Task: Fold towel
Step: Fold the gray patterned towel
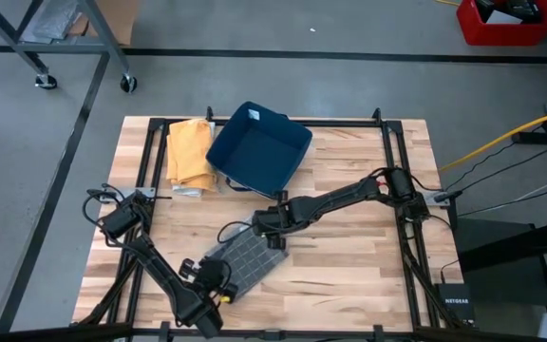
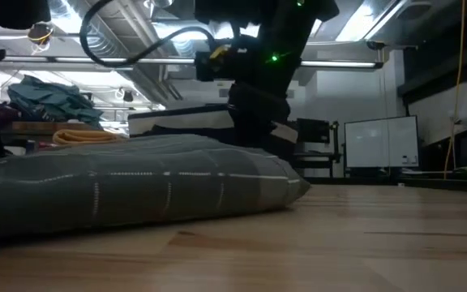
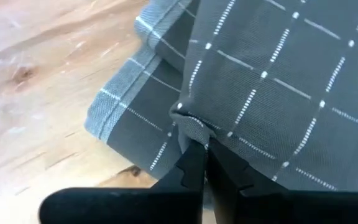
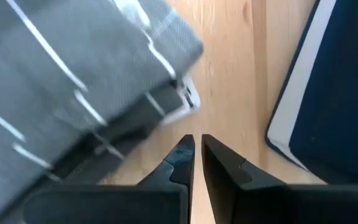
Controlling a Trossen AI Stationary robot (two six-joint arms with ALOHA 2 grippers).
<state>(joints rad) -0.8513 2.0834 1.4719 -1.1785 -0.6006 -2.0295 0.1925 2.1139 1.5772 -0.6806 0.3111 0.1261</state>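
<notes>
Near the desk's front edge: grey towel [image 1: 243,259], folded.
Left fingers [image 3: 194,163]: pinched shut on towel's edge.
Right fingers [image 4: 219,163]: slightly parted, holding nothing.

The only writing I can make out is "NETGEAR" on a dark box [image 1: 455,302] off the counter's right front corner. Nothing else is readable.

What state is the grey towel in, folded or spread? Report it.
Folded. The grey towel lies doubled on the table, layered edges stacked in the left wrist view, where the left gripper pinches a fold.
</notes>
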